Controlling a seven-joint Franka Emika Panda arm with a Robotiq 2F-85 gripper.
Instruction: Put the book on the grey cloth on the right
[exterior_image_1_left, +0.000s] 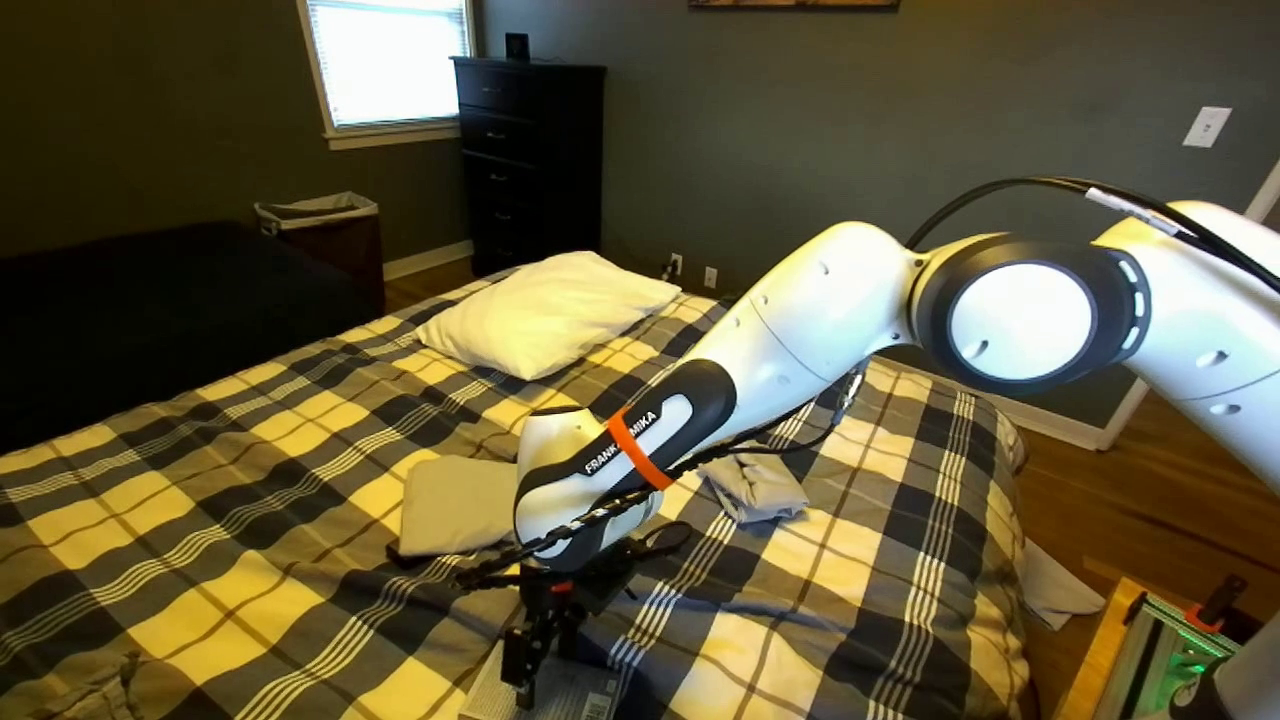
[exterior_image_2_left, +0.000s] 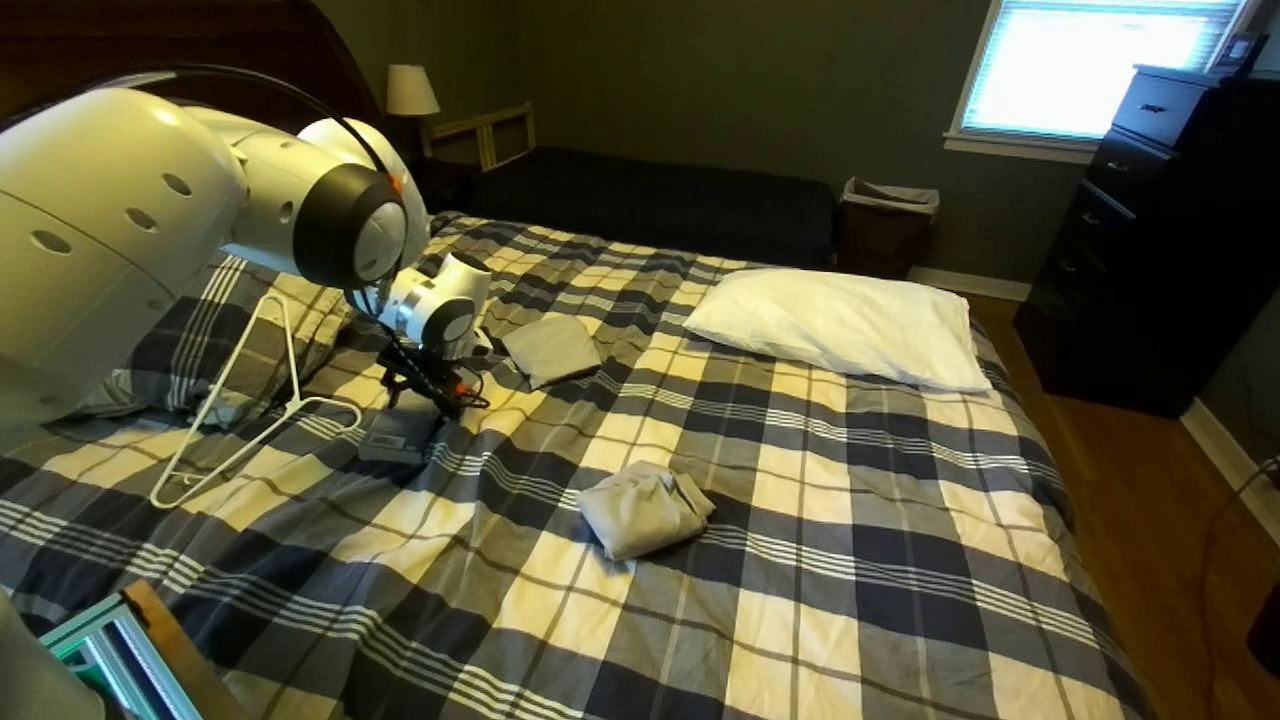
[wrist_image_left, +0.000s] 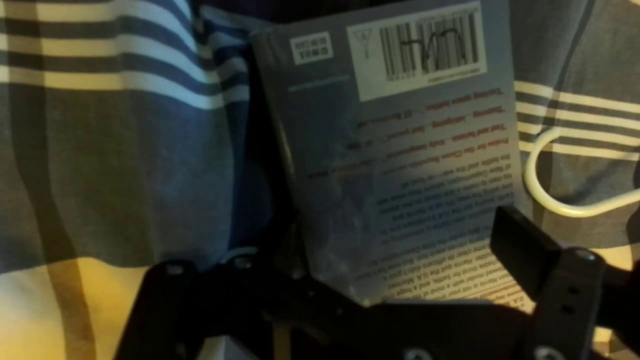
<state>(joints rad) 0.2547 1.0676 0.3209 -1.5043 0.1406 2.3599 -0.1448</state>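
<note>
The book lies on the plaid bed with its barcode side up. It shows in the wrist view (wrist_image_left: 360, 150) and in both exterior views (exterior_image_1_left: 575, 695) (exterior_image_2_left: 392, 440). My gripper (wrist_image_left: 400, 250) is open over the book's near end, one finger near each long side. I cannot tell whether the fingers touch it. The gripper also shows in both exterior views (exterior_image_1_left: 545, 665) (exterior_image_2_left: 415, 405), pointing down. A crumpled, folded grey cloth (exterior_image_1_left: 755, 487) lies on the bed, also seen in an exterior view (exterior_image_2_left: 645, 512). A flatter grey cloth (exterior_image_1_left: 455, 510) lies further off, partly behind the arm (exterior_image_2_left: 552, 350).
A white hanger (exterior_image_2_left: 290, 405) lies beside the book; its hook (wrist_image_left: 575, 210) is close to the right finger. A white pillow (exterior_image_1_left: 550, 315) lies at the bed's far side. The plaid bedspread (exterior_image_2_left: 850, 560) has folds. A dark dresser (exterior_image_1_left: 530, 160) stands by the wall.
</note>
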